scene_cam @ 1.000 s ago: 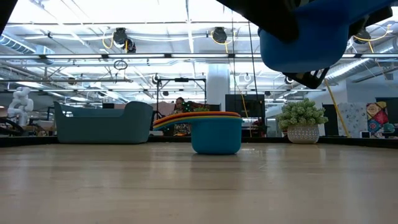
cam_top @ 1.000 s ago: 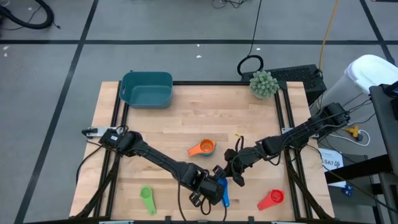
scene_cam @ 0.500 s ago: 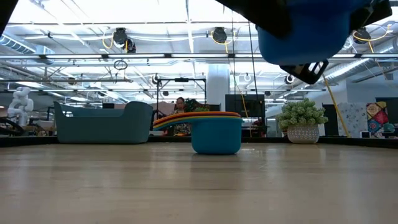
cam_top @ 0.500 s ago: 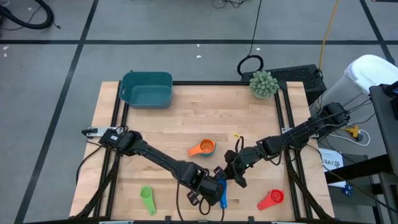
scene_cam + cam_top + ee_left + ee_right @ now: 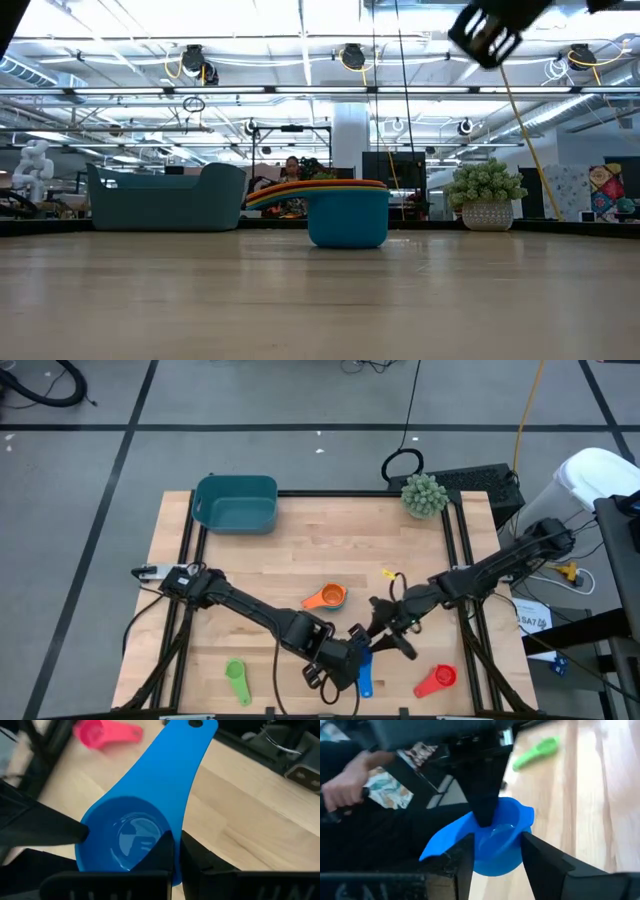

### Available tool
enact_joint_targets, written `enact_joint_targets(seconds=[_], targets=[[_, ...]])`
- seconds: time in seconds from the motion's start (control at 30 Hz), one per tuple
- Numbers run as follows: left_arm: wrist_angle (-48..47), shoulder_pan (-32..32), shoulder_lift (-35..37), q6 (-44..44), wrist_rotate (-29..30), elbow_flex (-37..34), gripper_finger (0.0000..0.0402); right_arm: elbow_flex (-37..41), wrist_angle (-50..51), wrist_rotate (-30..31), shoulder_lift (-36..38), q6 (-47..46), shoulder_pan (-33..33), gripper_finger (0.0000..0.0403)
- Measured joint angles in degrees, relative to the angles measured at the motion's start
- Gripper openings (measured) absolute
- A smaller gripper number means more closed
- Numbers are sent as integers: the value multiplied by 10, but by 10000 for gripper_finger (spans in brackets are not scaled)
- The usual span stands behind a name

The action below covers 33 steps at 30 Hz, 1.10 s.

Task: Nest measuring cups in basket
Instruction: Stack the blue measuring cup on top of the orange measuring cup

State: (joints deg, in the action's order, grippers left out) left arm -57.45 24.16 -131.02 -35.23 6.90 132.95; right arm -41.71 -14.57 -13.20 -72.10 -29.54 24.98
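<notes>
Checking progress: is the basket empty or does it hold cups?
Empty: the high view shows only bare floor inside the basket; the nested stack sits mid-table.

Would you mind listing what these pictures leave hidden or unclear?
- Blue cup, high view: its bowl is covered by the left gripper.
- Stacked cups, low view: the inner bowls are hidden by the outer cup.
- Basket, low view: its walls hide the inside.

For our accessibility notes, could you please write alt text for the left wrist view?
The left gripper pinches the rim of a blue measuring cup, one dark finger inside the bowl, its flat handle stretching away over the wooden table. A red measuring cup lies on the table beyond it.
</notes>
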Motion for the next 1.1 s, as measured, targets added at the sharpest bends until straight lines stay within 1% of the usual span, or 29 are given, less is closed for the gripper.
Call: enact_joint_targets(seconds=[0.07,0.2,0.27,0.33,0.43,0.53,0.67,0.73,0.83,0.97,1.1], targets=[[-4,-4,1,-11,-13,17,9,0,18,-1,28,22,3,148],[1,-22,11,-9,-95,19,9,1,41,19,84,112,18,148],[-10,-29,12,0,-106,19,9,-1,31,31,113,171,30,148],[-9,-37,9,0,-113,17,9,-2,35,54,136,233,40,148],[-8,-47,13,-2,-127,17,9,-2,52,109,152,311,51,148],[0,-59,25,-3,-181,17,9,-1,96,135,162,364,55,148],[28,-80,37,-3,-291,17,9,-1,185,168,157,408,57,148],[58,-92,44,0,-343,17,9,0,193,178,156,422,56,148],[75,-108,48,13,-411,17,9,-12,187,178,160,441,56,148],[73,-124,46,28,-473,17,9,-29,192,179,162,466,56,148],[71,-129,46,28,-498,17,9,-40,187,179,163,473,56,148]])
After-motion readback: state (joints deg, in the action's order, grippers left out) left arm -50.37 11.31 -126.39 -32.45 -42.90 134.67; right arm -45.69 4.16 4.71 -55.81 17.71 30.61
